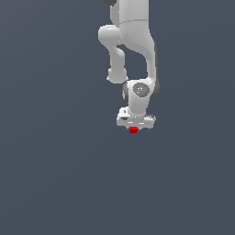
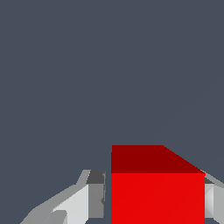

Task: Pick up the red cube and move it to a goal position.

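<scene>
1. The red cube [image 2: 157,197] sat between the fingers [image 2: 74,205] of the gripper [image 1: 134,127], which seemed closed on it.
2. One finger touched the cube's side; the other looked slightly apart, so the grasp was perhaps not firm.
3. With quick motion toward the goal, the cube could slip out or rotate.
</scene>
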You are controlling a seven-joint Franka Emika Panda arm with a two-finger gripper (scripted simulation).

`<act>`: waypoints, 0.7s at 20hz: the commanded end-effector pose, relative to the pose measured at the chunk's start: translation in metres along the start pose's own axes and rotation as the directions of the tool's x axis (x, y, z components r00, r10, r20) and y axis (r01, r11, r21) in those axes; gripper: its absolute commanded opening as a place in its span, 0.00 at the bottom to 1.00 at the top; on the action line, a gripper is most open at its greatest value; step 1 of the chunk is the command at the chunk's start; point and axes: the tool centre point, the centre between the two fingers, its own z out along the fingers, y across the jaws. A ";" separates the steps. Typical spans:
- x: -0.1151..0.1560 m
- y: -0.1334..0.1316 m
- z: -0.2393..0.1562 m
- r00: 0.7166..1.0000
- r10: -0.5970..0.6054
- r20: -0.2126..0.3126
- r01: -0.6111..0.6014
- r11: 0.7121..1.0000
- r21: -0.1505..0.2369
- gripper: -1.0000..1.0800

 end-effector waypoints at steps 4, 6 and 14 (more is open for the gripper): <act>0.000 0.000 0.000 1.000 0.001 -0.001 -0.001 1.000 0.000 0.00; 0.000 0.000 0.000 1.000 0.001 -0.001 -0.001 1.000 0.000 0.00; 0.002 0.001 -0.004 1.000 0.001 -0.001 -0.001 1.000 0.000 0.00</act>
